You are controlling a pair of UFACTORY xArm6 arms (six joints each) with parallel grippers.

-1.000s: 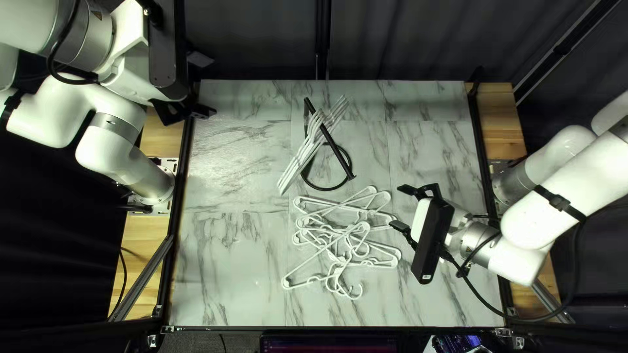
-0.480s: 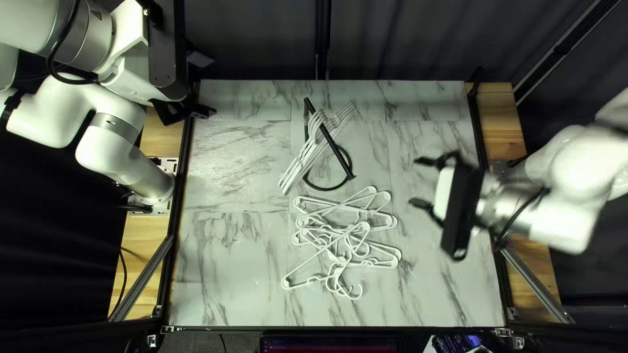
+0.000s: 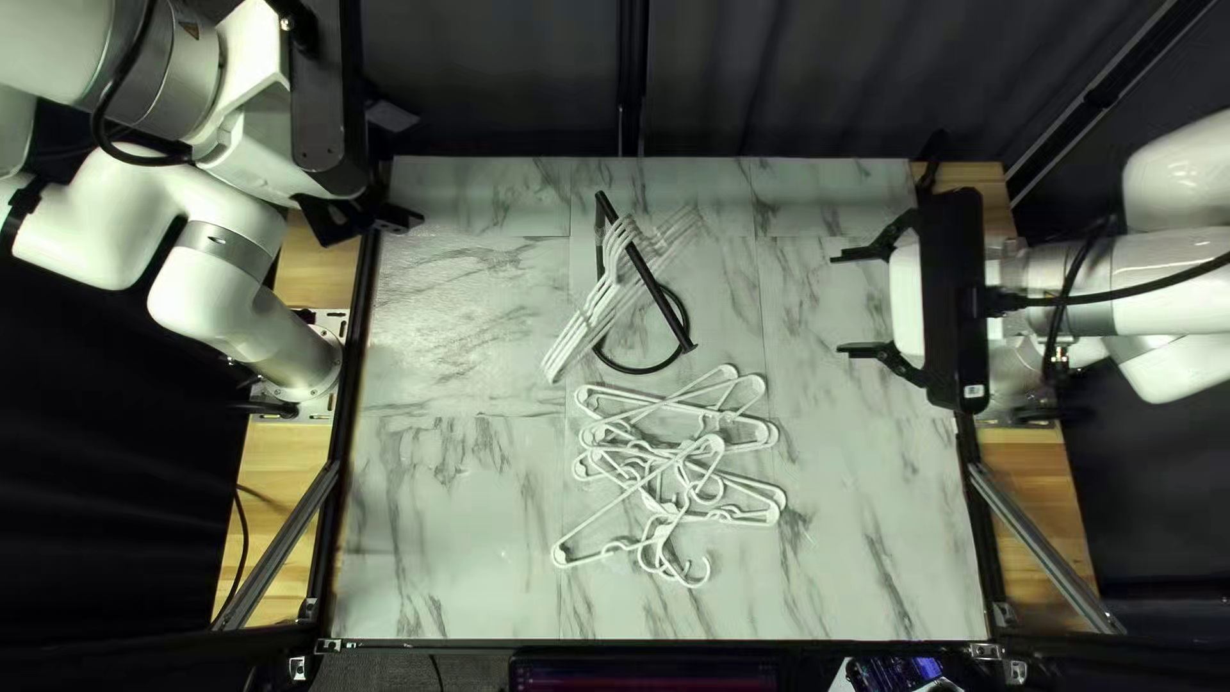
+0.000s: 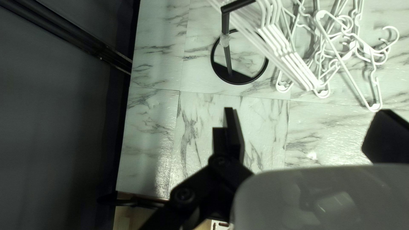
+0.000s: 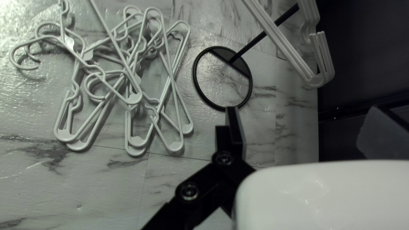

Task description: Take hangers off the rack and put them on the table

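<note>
Tabletop (image 3: 449,513) partly hidden by hangers (image 3: 664,515); left claw (image 3: 399,167), right claw (image 3: 839,303) wide open, empty.

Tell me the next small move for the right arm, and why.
I would probably ease the right gripper toward the hangers on the rack: several hang there, and the gripper stands open and empty, some way off to their right in the top left view.

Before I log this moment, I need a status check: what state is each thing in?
Rack: upright on the table
Hangers on the rack: hanging, bunched together
Loose hangers: on the table, in an overlapping pile
Left tool: open, empty
Right tool: open, empty
</note>
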